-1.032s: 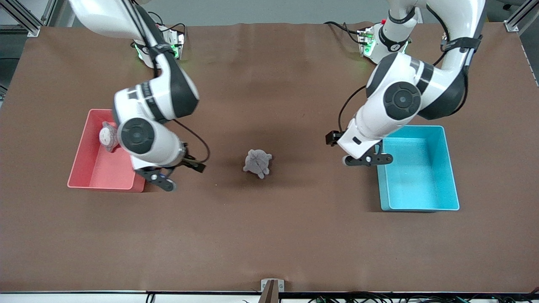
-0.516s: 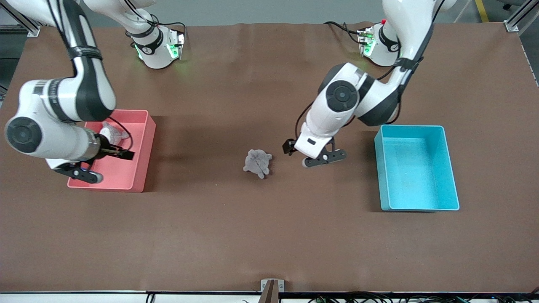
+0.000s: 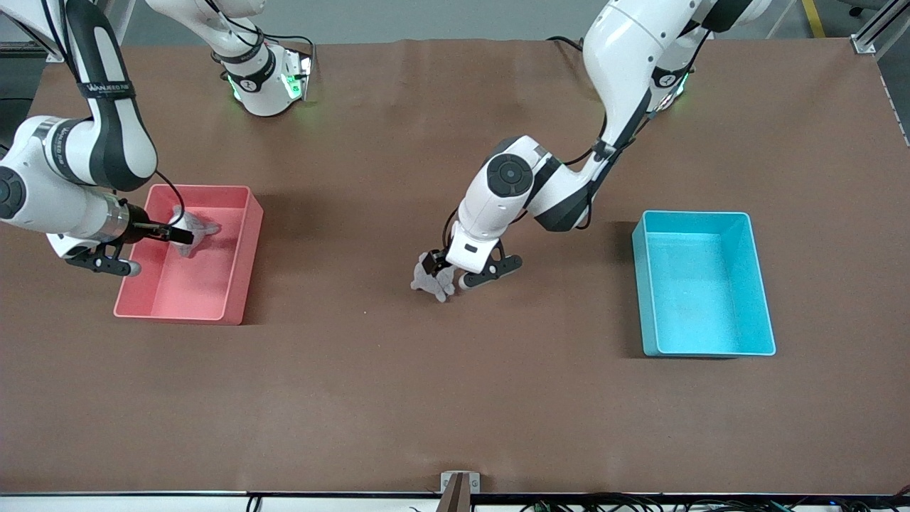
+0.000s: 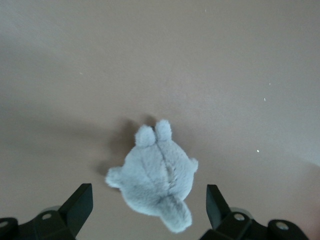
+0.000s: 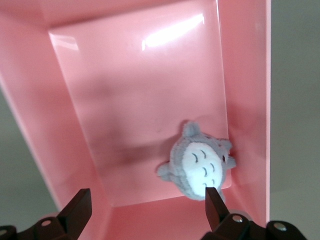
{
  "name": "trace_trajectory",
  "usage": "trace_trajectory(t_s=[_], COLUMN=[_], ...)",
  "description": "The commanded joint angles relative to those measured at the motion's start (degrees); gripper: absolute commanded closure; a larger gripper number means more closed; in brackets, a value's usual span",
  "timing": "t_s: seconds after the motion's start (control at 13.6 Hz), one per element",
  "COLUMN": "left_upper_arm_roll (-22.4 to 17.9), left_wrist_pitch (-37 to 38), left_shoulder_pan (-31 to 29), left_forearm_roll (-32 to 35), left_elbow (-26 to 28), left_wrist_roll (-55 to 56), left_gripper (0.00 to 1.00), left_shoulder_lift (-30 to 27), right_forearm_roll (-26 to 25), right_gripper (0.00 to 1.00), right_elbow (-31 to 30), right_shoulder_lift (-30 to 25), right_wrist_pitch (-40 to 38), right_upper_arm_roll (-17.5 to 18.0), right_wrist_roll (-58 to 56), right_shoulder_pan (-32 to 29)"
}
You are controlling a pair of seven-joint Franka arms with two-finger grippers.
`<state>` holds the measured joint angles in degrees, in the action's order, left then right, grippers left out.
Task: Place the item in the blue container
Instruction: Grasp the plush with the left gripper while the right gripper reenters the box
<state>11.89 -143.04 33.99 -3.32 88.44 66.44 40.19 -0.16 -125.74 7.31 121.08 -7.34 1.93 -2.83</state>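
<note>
Grey plush toy [image 3: 434, 279] lies face down mid-tabletop, with the left gripper [image 3: 475, 271] spread wide over it, gripping nothing. Blue container [image 3: 706, 283] sits toward the left arm's end. Right gripper [image 3: 99, 260], also spread wide and unladen, hovers over the pink bin's [image 3: 185, 295] edge; a second plush [image 5: 200, 165] lies inside.

Brown table [image 3: 455, 398] – grey floor [image 3: 426, 18], aluminium frame posts [image 3: 871, 32] at corners.

left gripper [image 3: 461, 276]: fingers apart, low | right gripper [image 3: 106, 259]: fingers apart
</note>
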Motion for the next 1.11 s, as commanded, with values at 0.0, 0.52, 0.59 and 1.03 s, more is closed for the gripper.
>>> trace_trajectory(t_s=[0.0, 0.52, 0.59, 1.03], left_upper_arm_roll=[-0.3, -0.3, -0.2, -0.3], left_wrist_pitch=[-1.7, -1.9, -1.8, -1.7], left_shoulder_pan=[1.0, 2.6, 2.8, 3.8], left_forearm_roll=[-1.3, -3.2, -3.3, -3.2], left_elbow=[-3.9, -6.1, -6.4, -6.5], left_wrist_roll=[1.6, 3.5, 3.5, 3.5], left_gripper=[0.00, 0.00, 0.00, 0.01], left_shoulder_lift=[3.7, 8.1, 8.8, 10.3], right_forearm_roll=[-1.0, -1.0, -1.0, -1.0], right_gripper=[0.00, 0.03, 0.05, 0.10], right_elbow=[-7.5, -15.8, -15.9, -15.9], right_shoulder_lift=[-3.2, -2.2, -1.6, 0.1], right_wrist_pitch=[6.9, 20.5, 20.9, 22.0], right_upper_arm_roll=[1.2, 1.2, 1.2, 1.2], right_wrist_roll=[-4.1, -7.4, -7.4, -7.4], right_shoulder_pan=[-3.0, -6.3, -6.7, -6.8])
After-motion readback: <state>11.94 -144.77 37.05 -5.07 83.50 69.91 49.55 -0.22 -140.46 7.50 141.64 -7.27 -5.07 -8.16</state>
